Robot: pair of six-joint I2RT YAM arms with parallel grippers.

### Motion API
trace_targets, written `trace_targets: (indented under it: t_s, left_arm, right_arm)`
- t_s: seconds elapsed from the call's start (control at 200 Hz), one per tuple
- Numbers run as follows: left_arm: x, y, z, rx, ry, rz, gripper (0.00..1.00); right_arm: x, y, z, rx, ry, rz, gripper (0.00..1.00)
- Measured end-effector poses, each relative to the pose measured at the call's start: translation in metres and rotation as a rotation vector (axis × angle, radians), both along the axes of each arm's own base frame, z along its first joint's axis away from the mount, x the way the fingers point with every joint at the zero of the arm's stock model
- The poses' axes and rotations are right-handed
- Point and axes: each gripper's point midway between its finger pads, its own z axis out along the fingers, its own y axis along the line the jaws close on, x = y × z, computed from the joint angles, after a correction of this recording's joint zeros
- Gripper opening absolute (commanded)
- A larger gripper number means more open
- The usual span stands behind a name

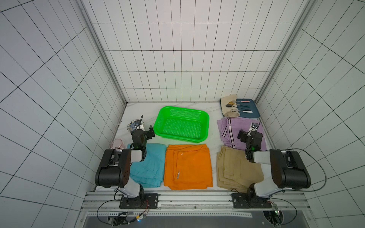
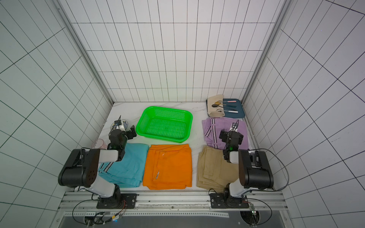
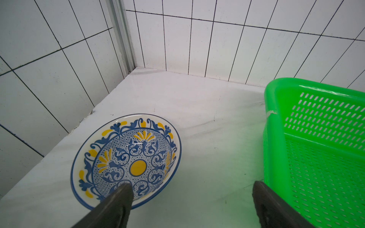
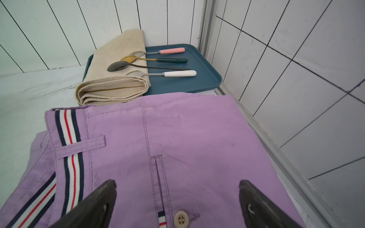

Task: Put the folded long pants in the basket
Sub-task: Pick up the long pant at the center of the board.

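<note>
Four folded pants [image 1: 235,169], basket [image 1: 183,113] at twelve o'clock from my orange pair [image 1: 188,165], left pincer [image 3: 190,184] apart, right pincer [image 4: 177,181] apart

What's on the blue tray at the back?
A folded cream cloth covers one end of the tray. Four pieces of cutlery lie side by side, heads on the cloth and handles on the tray. Anything under the cloth is hidden.

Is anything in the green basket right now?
Empty. In both top views the basket shows only its bare mesh floor; nothing lies inside.
</note>
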Motion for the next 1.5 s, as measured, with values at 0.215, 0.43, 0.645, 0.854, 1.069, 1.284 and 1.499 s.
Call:
trace_targets:
  t_s: [0.215, 0.43, 0.645, 0.854, 1.069, 1.284, 1.499]
  left_arm:
    - [0.0, 0.0, 0.0, 0.0, 0.0, 0.0, 0.97]
    - [-0.016, -0.005, 0.009, 0.044, -0.035, 0.032, 0.97]
    - [-0.006, -0.012, 0.102, -0.036, -0.061, 0.12, 0.98]
    - [-0.067, -0.022, 0.174, -0.271, -0.167, 0.074, 0.98]
    - [-0.134, -0.055, 0.237, -0.463, -0.279, -0.141, 0.98]
    - [-0.154, -0.086, 0.229, -0.55, -0.215, -0.262, 0.98]
    - [-0.155, -0.087, 0.205, -0.561, -0.115, -0.24, 0.98]
  right_arm:
    - [0.0, 0.0, 0.0, 0.0, 0.002, 0.0, 0.99]
    - [0.0, 0.0, -0.001, 0.0, 0.004, 0.0, 0.99]
    - [-0.017, 0.019, 0.053, -0.059, -0.006, -0.06, 0.99]
    - [-0.059, 0.07, 0.211, 0.241, -0.293, 0.151, 0.99]
    - [-0.105, 0.149, 0.213, 0.562, -0.136, 0.547, 0.99]
    - [-0.159, 0.215, 0.063, 0.726, 0.357, 0.714, 0.89]
    - [-0.177, 0.251, 0.02, 0.708, 0.546, 0.761, 0.83]
